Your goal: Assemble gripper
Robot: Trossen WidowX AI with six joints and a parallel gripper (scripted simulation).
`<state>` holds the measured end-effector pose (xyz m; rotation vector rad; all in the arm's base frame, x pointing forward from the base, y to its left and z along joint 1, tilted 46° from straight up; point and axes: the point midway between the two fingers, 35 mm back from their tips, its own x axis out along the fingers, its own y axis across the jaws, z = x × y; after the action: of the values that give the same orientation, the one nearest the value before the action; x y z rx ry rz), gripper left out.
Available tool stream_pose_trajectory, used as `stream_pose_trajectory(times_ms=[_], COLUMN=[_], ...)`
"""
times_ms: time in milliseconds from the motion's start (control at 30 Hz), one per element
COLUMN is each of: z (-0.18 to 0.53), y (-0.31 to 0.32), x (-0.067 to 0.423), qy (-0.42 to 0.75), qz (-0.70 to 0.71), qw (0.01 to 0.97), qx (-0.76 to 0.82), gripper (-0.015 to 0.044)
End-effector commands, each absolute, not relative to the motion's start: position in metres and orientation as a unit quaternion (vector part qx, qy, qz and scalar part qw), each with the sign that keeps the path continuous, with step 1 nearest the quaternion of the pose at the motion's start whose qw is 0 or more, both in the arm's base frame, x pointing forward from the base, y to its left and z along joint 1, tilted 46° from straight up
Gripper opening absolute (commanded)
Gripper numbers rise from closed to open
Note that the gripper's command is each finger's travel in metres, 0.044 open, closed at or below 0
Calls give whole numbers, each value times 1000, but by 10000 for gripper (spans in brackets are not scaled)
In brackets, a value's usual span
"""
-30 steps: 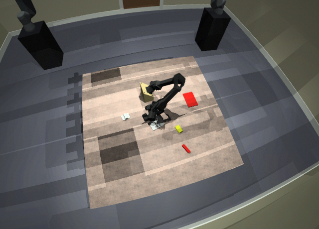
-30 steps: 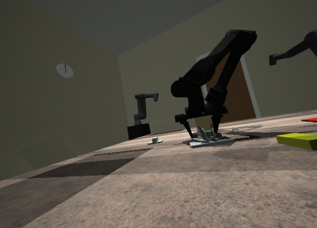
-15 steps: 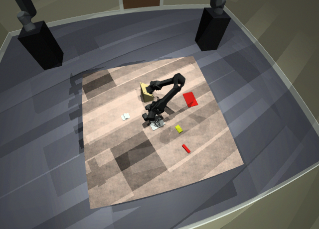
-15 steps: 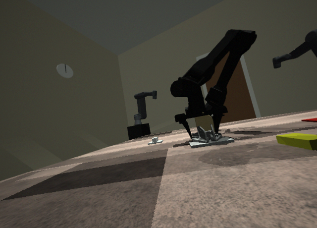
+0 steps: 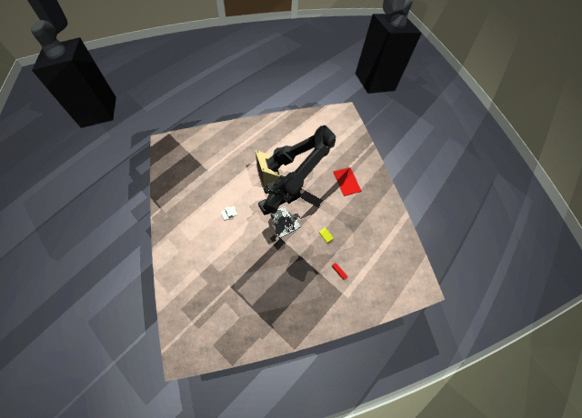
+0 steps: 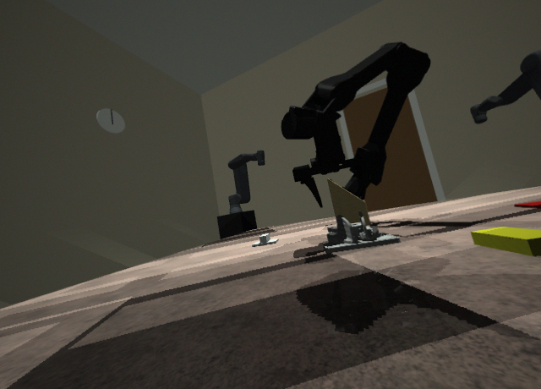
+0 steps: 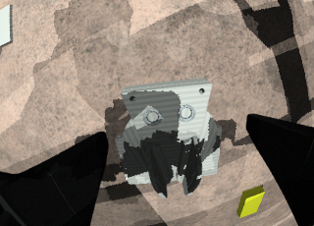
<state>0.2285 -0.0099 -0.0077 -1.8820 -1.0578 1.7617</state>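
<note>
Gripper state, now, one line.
End effector: open wide, holding nothing, hovering above the pale gripper assembly.
</note>
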Motion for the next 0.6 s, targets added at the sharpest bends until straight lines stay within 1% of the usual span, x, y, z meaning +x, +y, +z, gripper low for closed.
stream_pose_trajectory(times_ms=[0,133,567], z=[11,34,34], y=[-30,-49,-49], x=[220,206,206], qy=[-370,-372,-372], qz=[622,622,622], qw=[173,171,171], qx=[-668,-667,-667], gripper=[440,440,440])
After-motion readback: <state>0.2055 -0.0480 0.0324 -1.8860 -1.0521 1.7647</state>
